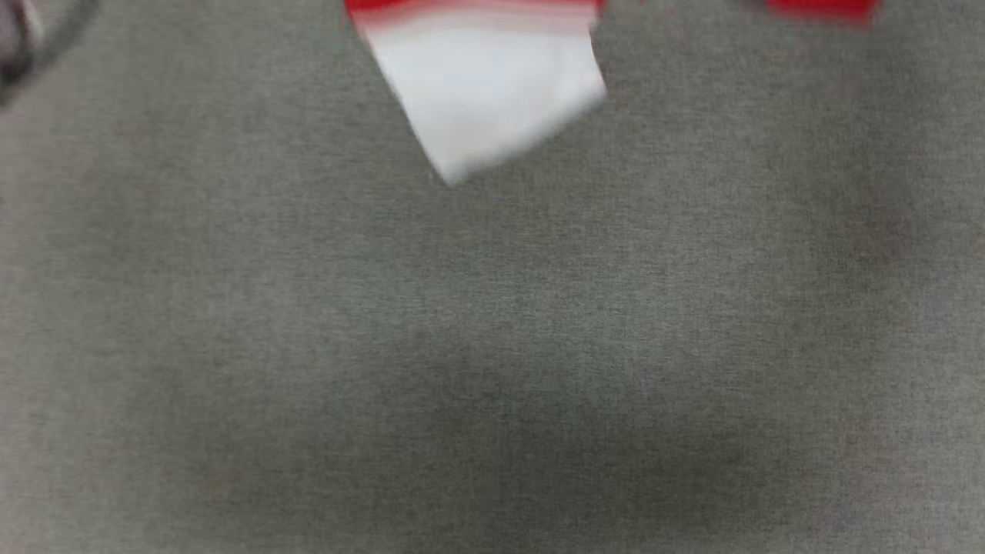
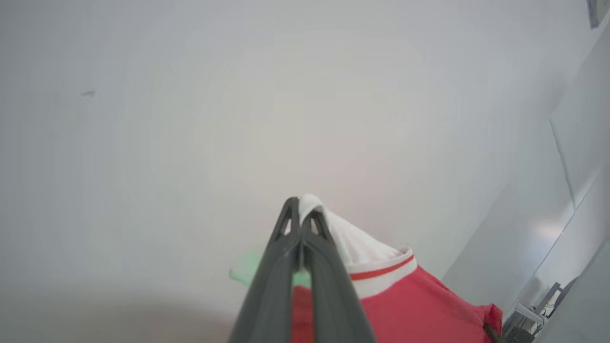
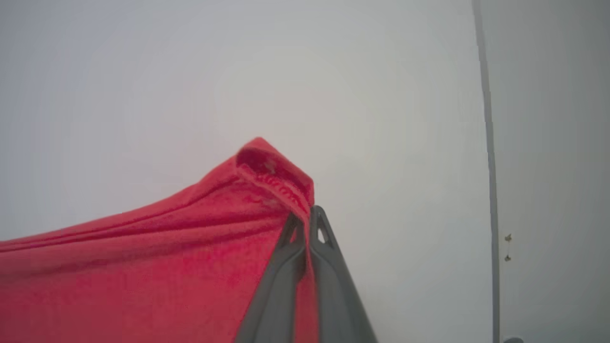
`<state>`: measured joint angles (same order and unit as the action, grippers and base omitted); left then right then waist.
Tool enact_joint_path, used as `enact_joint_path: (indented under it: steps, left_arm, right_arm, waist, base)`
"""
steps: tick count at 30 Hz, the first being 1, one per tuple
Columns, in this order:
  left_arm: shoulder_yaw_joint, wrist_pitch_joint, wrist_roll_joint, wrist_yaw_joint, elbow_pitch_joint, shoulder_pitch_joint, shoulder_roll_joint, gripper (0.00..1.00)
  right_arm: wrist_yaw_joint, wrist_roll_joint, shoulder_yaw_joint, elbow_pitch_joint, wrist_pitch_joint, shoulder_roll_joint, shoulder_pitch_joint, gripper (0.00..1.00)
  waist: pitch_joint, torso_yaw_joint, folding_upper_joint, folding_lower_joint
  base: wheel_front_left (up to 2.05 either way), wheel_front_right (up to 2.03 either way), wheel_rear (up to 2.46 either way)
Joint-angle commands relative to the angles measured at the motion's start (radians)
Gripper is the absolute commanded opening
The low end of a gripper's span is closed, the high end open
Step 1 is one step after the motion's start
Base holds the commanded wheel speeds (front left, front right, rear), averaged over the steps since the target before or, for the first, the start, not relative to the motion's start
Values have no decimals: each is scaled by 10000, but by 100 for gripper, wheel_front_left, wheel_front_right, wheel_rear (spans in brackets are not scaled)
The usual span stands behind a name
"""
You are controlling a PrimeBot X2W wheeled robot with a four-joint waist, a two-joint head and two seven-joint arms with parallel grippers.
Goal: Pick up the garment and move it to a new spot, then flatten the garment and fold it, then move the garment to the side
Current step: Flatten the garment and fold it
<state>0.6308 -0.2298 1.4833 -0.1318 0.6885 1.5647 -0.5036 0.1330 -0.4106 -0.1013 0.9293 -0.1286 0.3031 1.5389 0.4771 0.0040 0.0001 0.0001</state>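
Left gripper [image 2: 301,209] clamping garment [image 2: 405,305] (white band), right gripper [image 3: 306,214] red hem

Grey cloth surf. [image 1: 492,369], blurry, darker shadow patches

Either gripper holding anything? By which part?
Both hold the garment. Left gripper is shut on a white fold beside the red-striped band; right gripper is shut on a red hemmed corner.

Head view: garment [image 1: 485,92] at top centre, bench [image 1: 492,346] below. Left wrist view: garment lower right of left end effector [image 2: 301,207].
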Motion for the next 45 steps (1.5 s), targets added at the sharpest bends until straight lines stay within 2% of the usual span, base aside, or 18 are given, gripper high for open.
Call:
enact_joint_path:
  steps: [1,4,9,13,18,21,24,28,33,39,45]
  left_arm:
    - [-314,-215,-29,39,229,455,-154,0]
    - [-584,-295,98,41,266,723,-30,0]
    - [-426,-259,334,39,-140,75,-43,0]
    - [-347,-97,809,36,-1046,-1238,-139,0]
    - [-3,235,1268,35,-2932,-4083,-469,0]
    - [-50,156,1723,29,-4171,-6155,-619,0]
    - [-121,-2,1733,29,-5056,-8122,-799,0]
    - [-179,-206,1260,29,-5923,-10144,-1138,0]
    - [-499,-314,969,29,-7199,-12211,-1407,0]
    - [-614,-344,524,29,-8536,-14250,-1969,0]
    - [-886,-336,181,27,-9693,-15948,-2472,0]
  right_arm:
    - [-45,93,-359,224,-297,-13,278,0]
    - [-45,321,-533,598,-537,-100,594,0]
    - [-42,359,-277,967,-548,-354,298,0]
    - [-37,151,352,988,-398,-491,-514,0]
    - [-31,-597,1782,121,-3,-538,-2643,0]
    - [-31,-1440,2562,-864,463,-275,-4403,0]
    - [-31,-2174,2921,-1935,975,149,-6353,0]
    - [-31,-2898,2731,-3610,1537,592,-8633,0]
    - [-31,-3089,1930,-5740,2493,780,-11272,0]
    - [-29,-2746,526,-8547,4098,133,-14312,0]
    - [-31,-2165,-593,-11109,5695,-973,-16432,0]
  waist:
    - [227,-170,-1,-1]
    - [250,-151,-1,-1]
    - [296,-87,-1,-1]
    - [255,-28,-1,-1]
    - [-65,47,-1,-1]
    - [-423,87,-1,-1]
    - [-765,153,-1,-1]
    - [-1092,112,-1,-1]
    - [-1591,189,-1,-1]
    - [-2034,200,-1,-1]
    - [-2029,83,-1,-1]
  base:
    - [0,0,0]
    - [0,0,0]
    - [0,0,0]
    - [0,0,0]
    - [0,0,0]
    - [0,0,0]
    - [0,0,0]
    - [0,0,0]
    - [0,0,0]
    - [0,0,0]
    - [0,0,0]
